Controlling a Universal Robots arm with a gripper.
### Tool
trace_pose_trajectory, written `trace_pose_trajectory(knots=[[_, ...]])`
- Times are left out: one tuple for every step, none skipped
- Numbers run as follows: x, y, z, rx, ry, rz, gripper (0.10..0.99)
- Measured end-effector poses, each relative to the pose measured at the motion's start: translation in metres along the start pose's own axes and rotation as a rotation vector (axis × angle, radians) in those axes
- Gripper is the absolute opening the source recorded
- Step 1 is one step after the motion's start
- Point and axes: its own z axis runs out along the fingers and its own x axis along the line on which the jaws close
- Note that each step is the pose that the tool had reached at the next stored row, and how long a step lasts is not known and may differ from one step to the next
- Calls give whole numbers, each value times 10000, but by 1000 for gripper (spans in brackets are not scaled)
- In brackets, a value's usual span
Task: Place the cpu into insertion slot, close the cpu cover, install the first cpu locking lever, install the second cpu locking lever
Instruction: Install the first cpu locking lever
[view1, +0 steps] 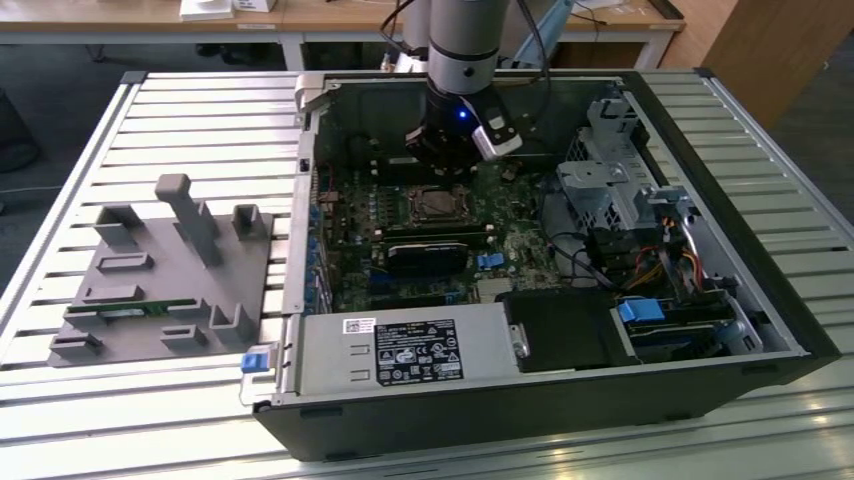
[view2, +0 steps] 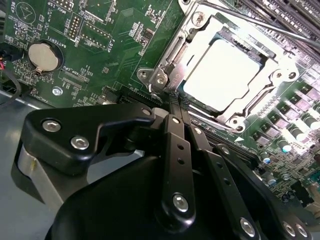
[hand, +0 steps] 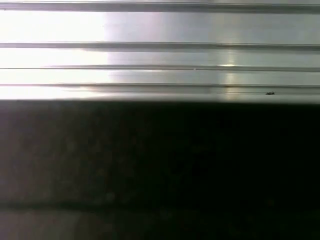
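One arm in play. Near to far in the exterior view: we see the power supply (view1: 407, 352) at the near edge of the open computer case (view1: 747, 310), then the green motherboard (view1: 400, 250), then the insertion slot (view1: 434, 204), with the gripper (view1: 447, 160) hanging just behind and above it.

In the second wrist view the gripper (view2: 175, 102) has its fingers (view2: 172, 150) pressed together with nothing between them (clenched, empty). Their tips sit just beside the socket's corner, near a small metal tab; we cannot tell if they touch it.

The cpu (view2: 220, 75) lies flat in the insertion slot (view2: 227, 117), silver face up. The cpu cover (view2: 260, 60) lies down around it, framing the chip through its window. A thin locking lever (view2: 260, 22) runs along the far side of the socket. A coin battery (view2: 42, 56) sits well apart on the board.

Beside the case on the slatted surface (view1: 174, 110) stands a grey fixture (view1: 167, 275).
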Motion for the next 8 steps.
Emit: trace_pose_trajectory(knots=[[0, 1, 1, -14, -2, 1, 118], [0, 1, -1, -18, -2, 1, 118], [-1, 3, -7, -26, -8, 0, 118], [-3, 5, -20, -36, -14, 0, 118], [-2, 6, -44, -30, -8, -1, 118], [-1, 5, -70, -22, -4, 0, 118], [-1, 6, -95, -21, -4, 0, 118], [-1, 7, -120, -20, -3, -1, 118]])
